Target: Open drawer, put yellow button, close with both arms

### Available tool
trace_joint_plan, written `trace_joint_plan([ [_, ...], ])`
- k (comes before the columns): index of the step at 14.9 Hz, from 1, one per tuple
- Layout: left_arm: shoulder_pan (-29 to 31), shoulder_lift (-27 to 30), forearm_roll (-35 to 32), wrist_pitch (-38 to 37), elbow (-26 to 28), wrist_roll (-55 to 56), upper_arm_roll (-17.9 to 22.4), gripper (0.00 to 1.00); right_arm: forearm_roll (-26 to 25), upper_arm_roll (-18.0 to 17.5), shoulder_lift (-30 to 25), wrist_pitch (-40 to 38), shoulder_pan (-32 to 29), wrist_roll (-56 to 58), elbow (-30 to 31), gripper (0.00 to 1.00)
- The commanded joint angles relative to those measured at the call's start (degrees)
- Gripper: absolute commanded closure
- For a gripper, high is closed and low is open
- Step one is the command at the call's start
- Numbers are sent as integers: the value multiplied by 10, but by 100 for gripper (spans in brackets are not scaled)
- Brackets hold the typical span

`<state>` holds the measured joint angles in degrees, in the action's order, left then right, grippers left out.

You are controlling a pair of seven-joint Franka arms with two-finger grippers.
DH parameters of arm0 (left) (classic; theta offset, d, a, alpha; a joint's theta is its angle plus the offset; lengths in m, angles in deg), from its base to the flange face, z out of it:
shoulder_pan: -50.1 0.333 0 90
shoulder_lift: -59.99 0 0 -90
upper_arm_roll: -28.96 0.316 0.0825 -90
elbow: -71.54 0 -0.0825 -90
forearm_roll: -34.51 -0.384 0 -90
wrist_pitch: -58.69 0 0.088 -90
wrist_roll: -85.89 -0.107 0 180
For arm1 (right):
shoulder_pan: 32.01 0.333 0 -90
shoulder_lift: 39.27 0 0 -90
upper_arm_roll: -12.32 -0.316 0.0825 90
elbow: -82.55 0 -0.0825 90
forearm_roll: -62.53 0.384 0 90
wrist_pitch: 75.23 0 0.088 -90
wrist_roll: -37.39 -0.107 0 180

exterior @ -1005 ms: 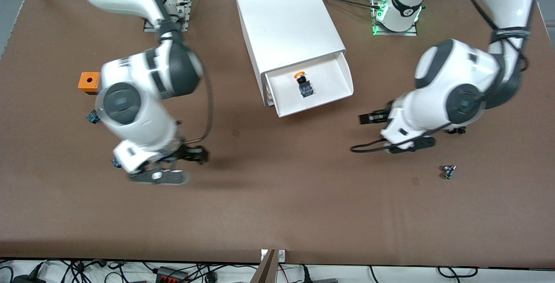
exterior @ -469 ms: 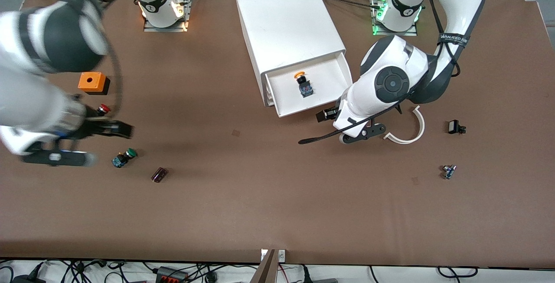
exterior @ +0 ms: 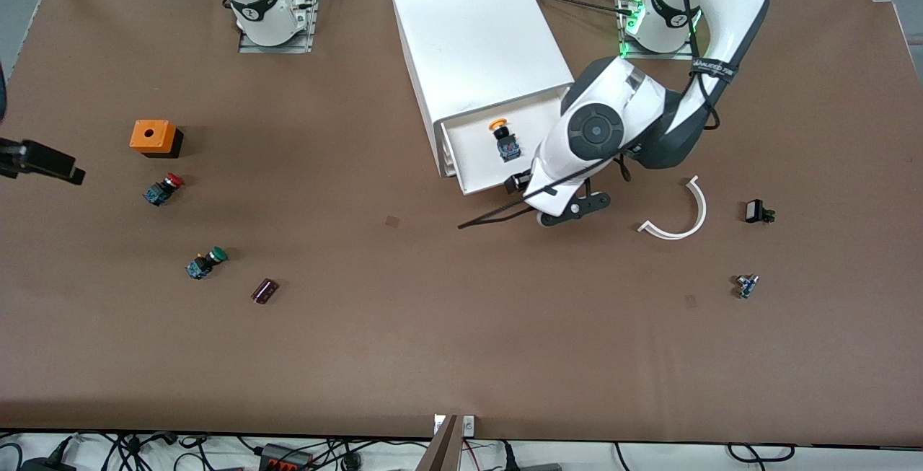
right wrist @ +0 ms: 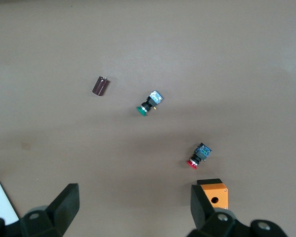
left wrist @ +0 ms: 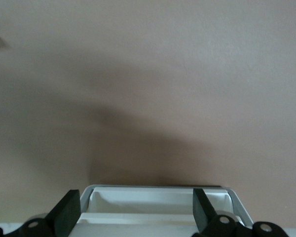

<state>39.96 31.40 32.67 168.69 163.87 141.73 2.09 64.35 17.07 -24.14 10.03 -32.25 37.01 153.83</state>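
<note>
Front view — left arm (exterior: 598, 132) hides drawer (exterior: 479, 168) corner.

Left gripper (left wrist: 135, 217) swung in from the left arm's end of the table to the open drawer (exterior: 513, 145) front, fingers spread. Right gripper (exterior: 40, 161) pulled away toward the table edge at the right arm's end.

Matt brown table (exterior: 447, 355) — smooth white plastic drawer (exterior: 548, 128), glossy-capped yellow button (exterior: 505, 141).
</note>
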Motion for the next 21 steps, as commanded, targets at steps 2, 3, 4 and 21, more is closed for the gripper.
trace_joint_plan([
  [2, 3, 24, -12, 0, 34, 18, -42, 0, -19, -29, -29, 35, -13, 9, 64, 0],
  [3, 4, 26, -11, 0, 43, 23, -53, 0, -19, -29, -38, 41, -13, 16, 84, 0],
  [4, 5, 26, -8, -1, 53, 25, -57, 0, -19, -29, -47, 52, -14, 26, 101, 0],
  [21, 82, 49, -17, -35, 61, -15, -101, 0, -23, -29, -140, 82, -13, 29, 228, 0],
])
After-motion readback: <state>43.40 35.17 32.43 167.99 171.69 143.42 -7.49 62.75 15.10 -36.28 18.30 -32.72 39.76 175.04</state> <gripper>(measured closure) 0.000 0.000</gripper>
